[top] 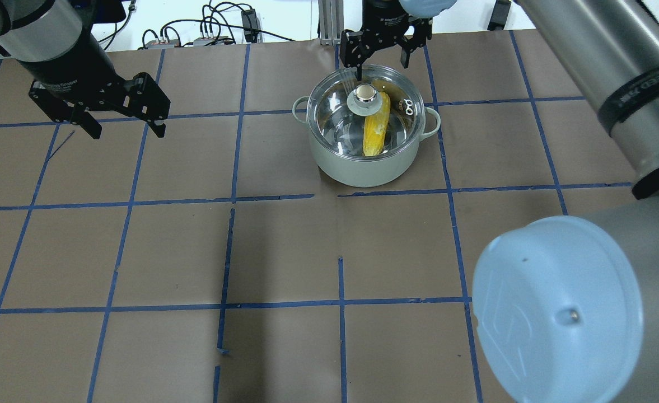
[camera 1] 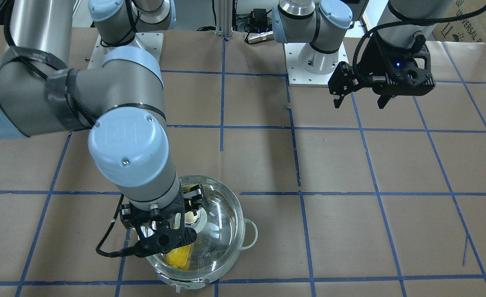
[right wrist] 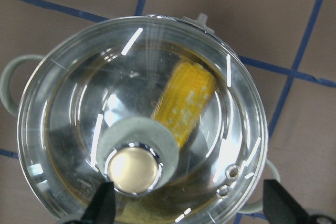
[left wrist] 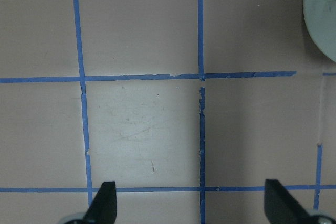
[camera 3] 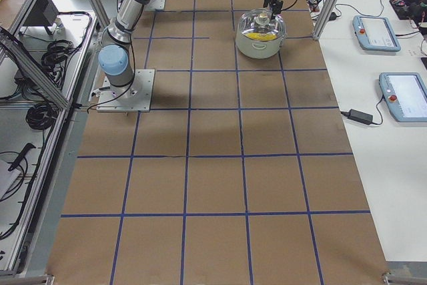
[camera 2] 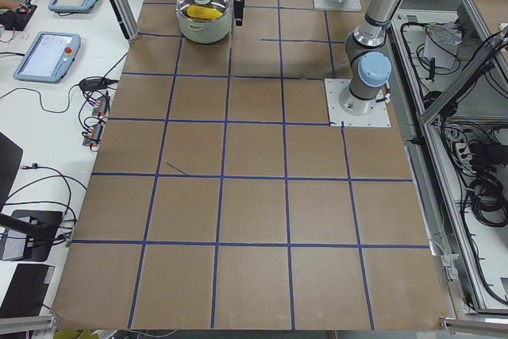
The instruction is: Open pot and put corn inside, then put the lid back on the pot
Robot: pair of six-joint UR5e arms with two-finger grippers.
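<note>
The one word I can read is "UNIVERSAL", printed upside down on the cardboard box past the table's corner. The right arm has white lettering on its dark band, and the left gripper has a line of white print on its body, but both are too small to read with certainty. The lid bears a small mark like "OO" near its rim.

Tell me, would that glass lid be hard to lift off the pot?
Probably stiff and breakable: the lid looks like clear domed glass. Its shiny-capped knob gives a small grip, possibly slippery. Seated flat on the pot, it seems unlikely to slide.
</note>
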